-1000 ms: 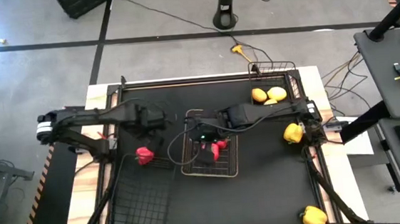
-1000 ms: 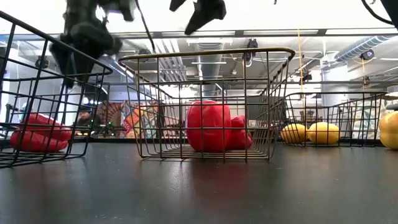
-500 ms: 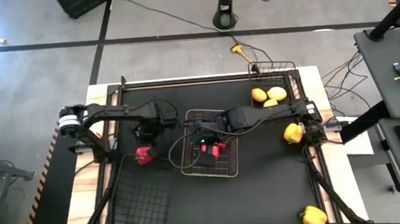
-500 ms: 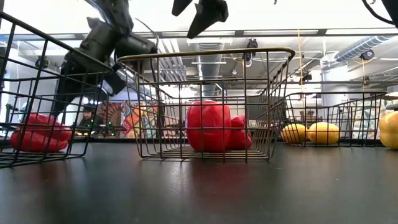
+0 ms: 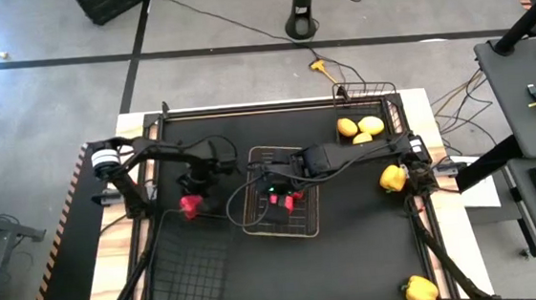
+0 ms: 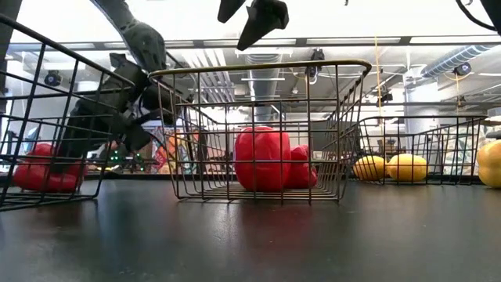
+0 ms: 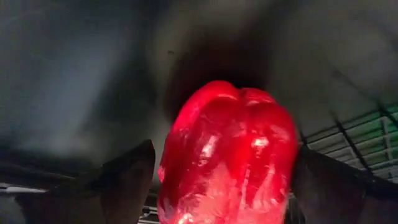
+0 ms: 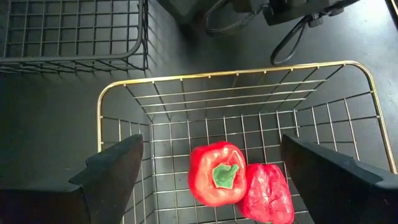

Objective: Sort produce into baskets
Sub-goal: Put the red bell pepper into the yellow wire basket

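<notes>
In the high view, the left gripper (image 5: pixel 192 196) is seen low over a red bell pepper (image 5: pixel 191 208) that lies on the black worktop (image 5: pixel 363 257), just beside the far edge of the black basket (image 5: pixel 189 269) at the near left. The right gripper (image 5: pixel 276 186) is held above the pale wire basket (image 5: pixel 305 226) at the middle, in which two red peppers (image 5: pixel 286 202) lie. Three lemons (image 5: pixel 359 127) are gathered in the far black basket (image 5: pixel 390 92) at the right. One yellow pepper (image 5: pixel 393 177) lies on the worktop near the right edge, and a second yellow pepper (image 5: pixel 419 290) at the near right corner.

In the low view, the left gripper (image 6: pixel 102 133) is seen down at the red bell pepper (image 6: pixel 43 167), and the right gripper (image 6: pixel 252 16) high over the pale wire basket (image 6: pixel 262 66).

In the left wrist view, the red bell pepper (image 7: pixel 227 155) is framed by the spread fingers (image 7: pixel 127 180), one on each side; contact cannot be told.

In the right wrist view, the fingers (image 8: pixel 109 177) are spread wide above the pale wire basket (image 8: pixel 118 93), with the two red peppers (image 8: pixel 239 183) touching on its floor.
</notes>
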